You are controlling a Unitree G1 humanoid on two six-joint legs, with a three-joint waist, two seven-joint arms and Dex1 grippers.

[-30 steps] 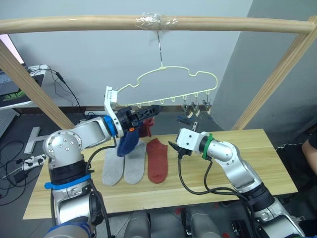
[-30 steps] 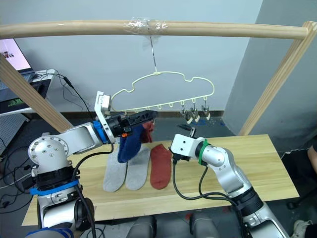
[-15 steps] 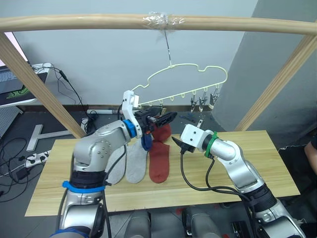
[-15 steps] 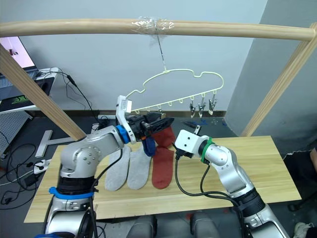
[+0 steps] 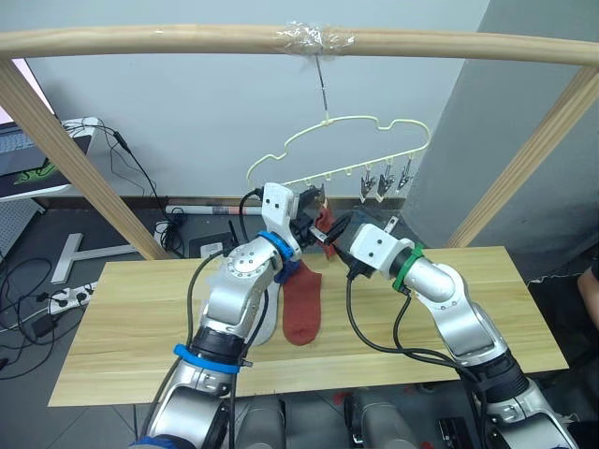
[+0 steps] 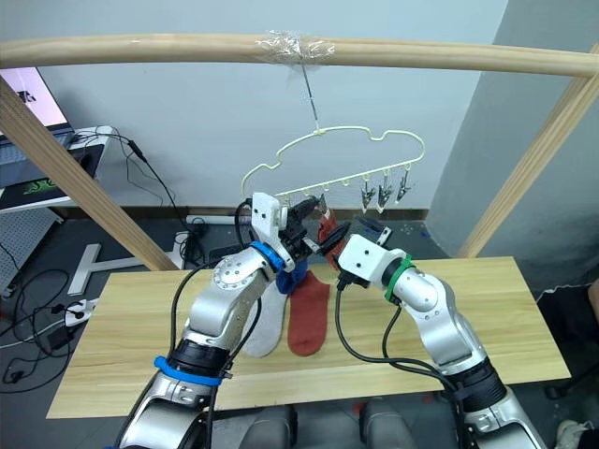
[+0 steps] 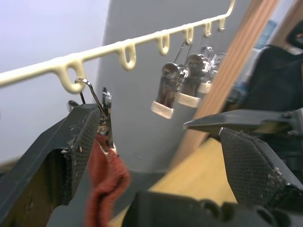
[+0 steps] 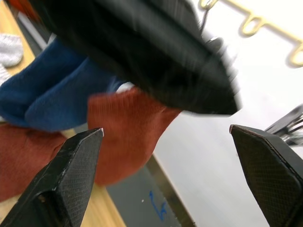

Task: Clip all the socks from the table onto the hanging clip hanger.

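The cream clip hanger (image 5: 374, 123) hangs tilted from the wooden bar, with three bare clips (image 5: 384, 180) near its right end. One clip (image 7: 105, 113) holds a rust red sock (image 7: 106, 182) and lies against a finger (image 7: 57, 161) of my open left gripper (image 5: 314, 208). My right gripper (image 5: 339, 229) is open just beside it, facing that hanging sock (image 8: 123, 132). Blue socks (image 8: 47, 99) dangle below my left wrist, their tops hidden. On the table (image 5: 140, 318) lie another rust red sock (image 5: 301, 307) and a grey sock (image 6: 267, 327), partly under my left arm.
The thick wooden bar (image 5: 140, 42) crosses overhead on two slanted posts (image 5: 65, 159) (image 5: 533, 159). A white desk with a laptop (image 5: 19, 168) and floor cables stand to the left behind the table. Bare tabletop lies to the left and right of the socks.
The view has shifted. My left gripper has swung right and down along the hanger to the clip with the red sock. My right gripper has risen to meet it. The hanger has tilted.
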